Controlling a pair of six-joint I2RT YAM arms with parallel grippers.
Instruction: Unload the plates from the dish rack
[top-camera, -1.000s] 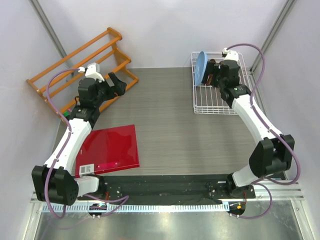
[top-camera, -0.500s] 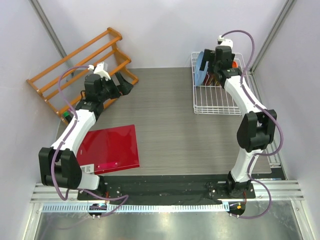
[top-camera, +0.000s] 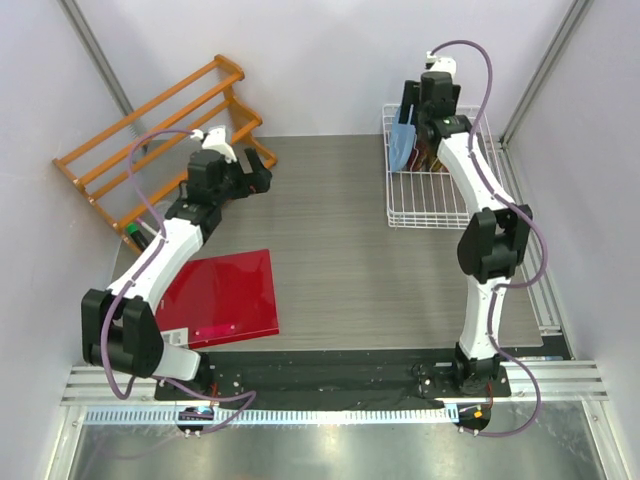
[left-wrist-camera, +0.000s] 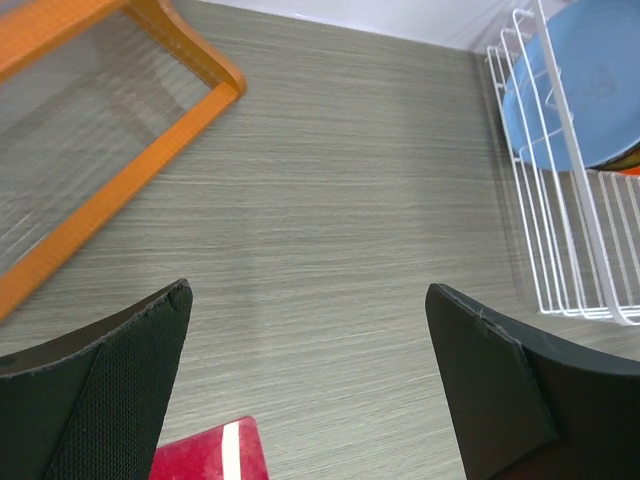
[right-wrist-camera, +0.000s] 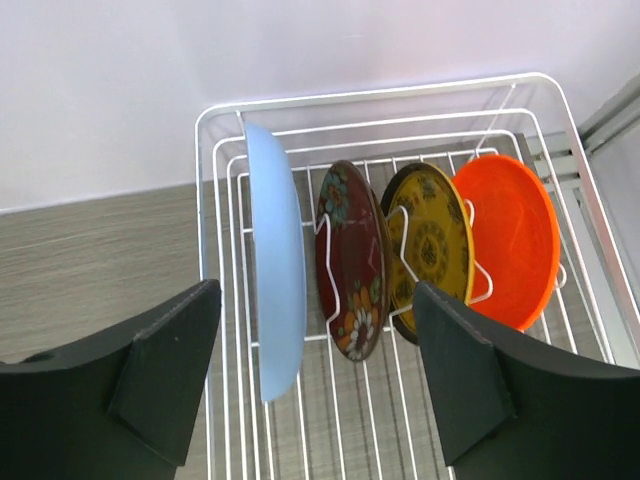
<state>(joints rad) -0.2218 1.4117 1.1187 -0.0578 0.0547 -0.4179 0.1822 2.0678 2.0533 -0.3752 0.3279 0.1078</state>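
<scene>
The white wire dish rack (right-wrist-camera: 400, 95) holds four upright plates: light blue (right-wrist-camera: 277, 270), dark red floral (right-wrist-camera: 352, 262), yellow patterned (right-wrist-camera: 432, 245) and orange (right-wrist-camera: 510, 240). My right gripper (right-wrist-camera: 315, 375) is open and empty, above the rack, jaws straddling the blue and red plates without touching. In the top view it (top-camera: 412, 112) hovers over the rack (top-camera: 445, 215), where the blue plate (top-camera: 402, 140) shows. My left gripper (left-wrist-camera: 310, 390) is open and empty above bare table; in the top view it (top-camera: 262, 168) is near the orange wooden rack. The blue plate (left-wrist-camera: 585, 85) and dish rack (left-wrist-camera: 540, 250) show at the left wrist view's right.
An orange wooden slatted rack (top-camera: 150, 130) stands at the back left; its corner (left-wrist-camera: 190, 110) shows in the left wrist view. A flat red square board (top-camera: 225, 295) lies at the front left, its corner (left-wrist-camera: 215, 455) below the left gripper. Grey walls enclose the table.
My right arm has stretched further back over the dish rack. My left gripper has swung right, away from the wooden rack. No plate has moved.
</scene>
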